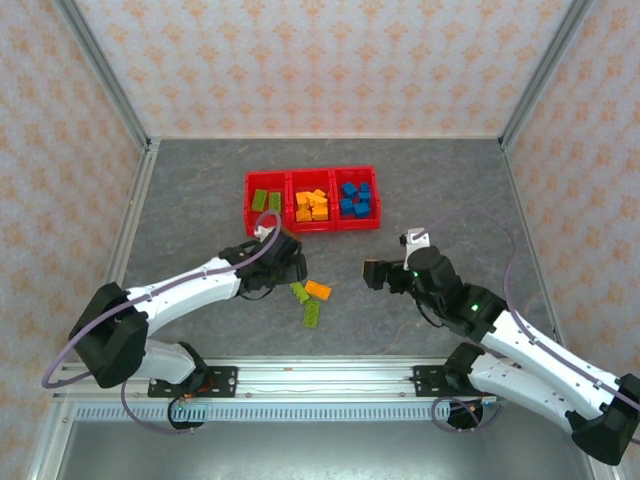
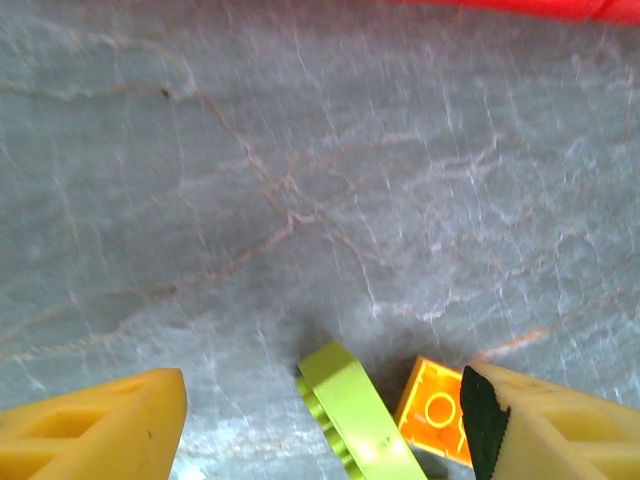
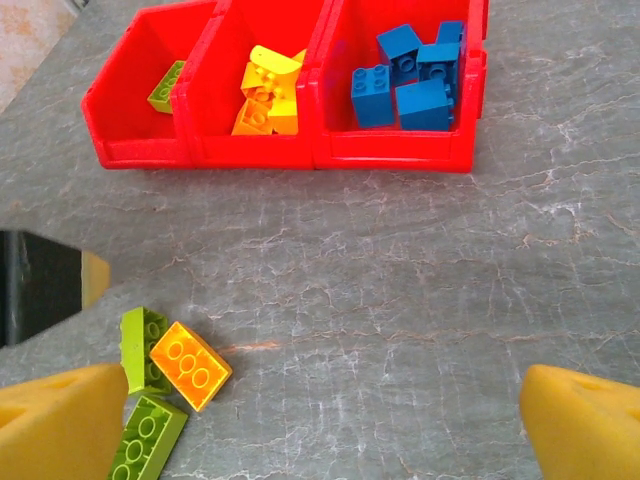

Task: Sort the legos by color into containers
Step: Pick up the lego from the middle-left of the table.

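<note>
Holding sorted legos, the red tray (image 3: 390,150) has lime green bricks (image 3: 166,86) left, orange-yellow bricks (image 3: 265,90) middle, blue bricks (image 3: 410,75) right. On the desk (image 1: 200,200) lie two loose green bricks (image 3: 147,435) and an orange brick (image 3: 190,365). The left end effector (image 2: 325,395) gapes above the loose bricks, ungripped; the right end effector (image 3: 325,410) is spread wide, empty.

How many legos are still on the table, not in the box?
3, close together before the tray: an orange lego, a green lego on its side touching it, and a flat green lego beside them. None seems hidden.
</note>
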Available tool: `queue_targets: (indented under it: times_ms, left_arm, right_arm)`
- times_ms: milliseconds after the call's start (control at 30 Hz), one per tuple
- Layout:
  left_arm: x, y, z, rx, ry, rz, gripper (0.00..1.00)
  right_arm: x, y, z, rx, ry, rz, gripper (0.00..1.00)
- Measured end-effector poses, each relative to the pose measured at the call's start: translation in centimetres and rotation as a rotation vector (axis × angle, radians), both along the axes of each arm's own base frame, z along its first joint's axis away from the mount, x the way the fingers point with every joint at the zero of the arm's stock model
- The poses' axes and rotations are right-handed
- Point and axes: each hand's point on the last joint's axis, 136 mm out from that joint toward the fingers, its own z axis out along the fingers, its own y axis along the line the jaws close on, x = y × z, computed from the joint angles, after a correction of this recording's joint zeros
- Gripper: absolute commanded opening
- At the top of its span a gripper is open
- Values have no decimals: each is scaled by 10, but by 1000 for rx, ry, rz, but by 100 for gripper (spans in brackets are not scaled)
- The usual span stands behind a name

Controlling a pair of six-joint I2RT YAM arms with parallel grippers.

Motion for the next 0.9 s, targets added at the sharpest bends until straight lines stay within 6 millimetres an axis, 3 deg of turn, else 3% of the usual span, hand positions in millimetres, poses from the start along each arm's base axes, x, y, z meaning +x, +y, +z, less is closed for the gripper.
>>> queue_targets:
  times_ms: [233,367,900]
  left_arm:
    - [-15,-28,-32,2,81,-44,68]
    - [-20,-28,-52,39,132,-47,63]
    - [-17,-23,-63,91,137,-31,40]
  right_arm:
    - [1,0,-9,-24,19,-6,100]
    - [1,0,-10,-26,22,-6,100]
    - [3,-1,-12,-36,27,-15,100]
